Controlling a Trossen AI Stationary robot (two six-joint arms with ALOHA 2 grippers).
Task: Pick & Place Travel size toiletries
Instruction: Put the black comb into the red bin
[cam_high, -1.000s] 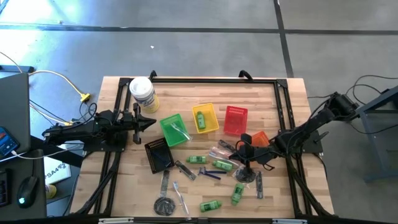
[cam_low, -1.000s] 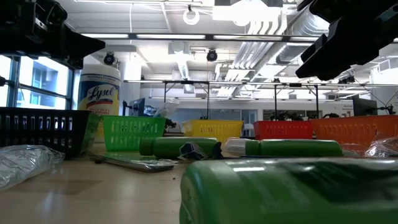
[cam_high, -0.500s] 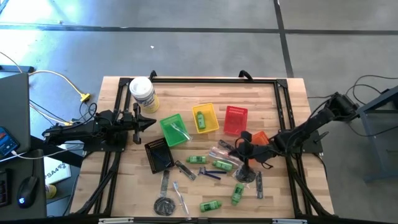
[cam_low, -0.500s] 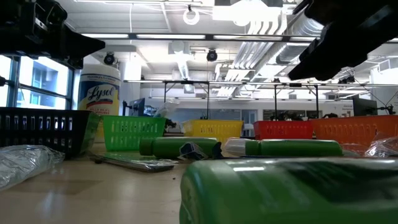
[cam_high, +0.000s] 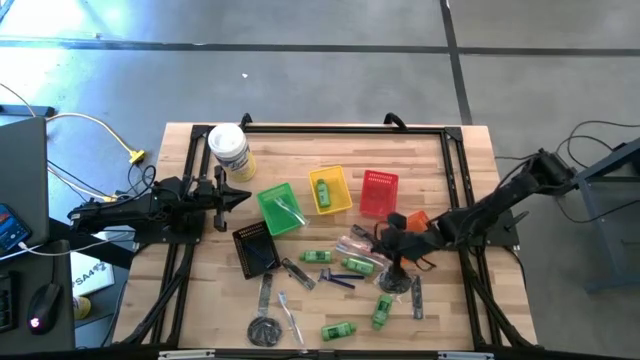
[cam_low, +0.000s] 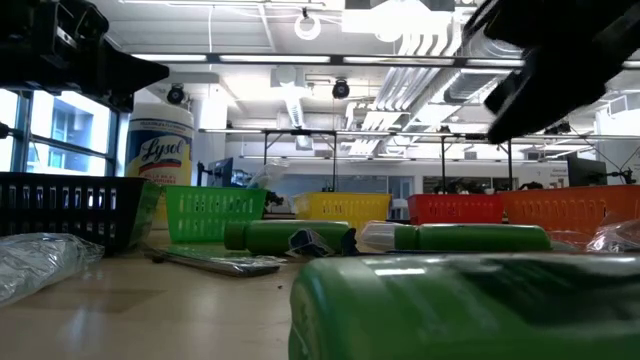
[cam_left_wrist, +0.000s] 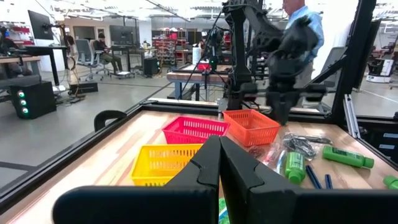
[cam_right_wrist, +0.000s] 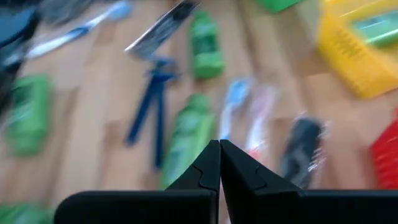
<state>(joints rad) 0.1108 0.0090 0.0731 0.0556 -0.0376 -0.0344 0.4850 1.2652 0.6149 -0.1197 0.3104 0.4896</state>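
The travel size toiletries lie loose on the near half of the wooden table: green mini bottles (cam_high: 317, 257) (cam_high: 360, 265) (cam_high: 383, 310), dark blue razors (cam_high: 336, 279), clear packets (cam_high: 352, 246) and a grey comb (cam_high: 298, 272). In the right wrist view a green bottle (cam_right_wrist: 186, 140), the blue razors (cam_right_wrist: 152, 112) and a packeted black comb (cam_right_wrist: 298, 149) lie below the fingers. My right gripper (cam_high: 380, 238) (cam_right_wrist: 219, 146) hangs shut above them, slanting down and touching nothing. My left gripper (cam_high: 247, 195) (cam_left_wrist: 219, 142) waits shut at the table's left, pointing level.
Small baskets stand in a row mid-table: black (cam_high: 256, 248), green (cam_high: 280, 208), yellow (cam_high: 331, 190) with a green bottle inside, red (cam_high: 378, 192), orange (cam_high: 417, 220). A white canister (cam_high: 229, 150) stands far left. A black frame (cam_high: 330, 128) borders the table. A person (cam_left_wrist: 303, 18) stands beyond it.
My right gripper has turned at the wrist above the toiletries, its tip swinging slightly toward the table's right, and stays shut. Nothing on the table has moved.
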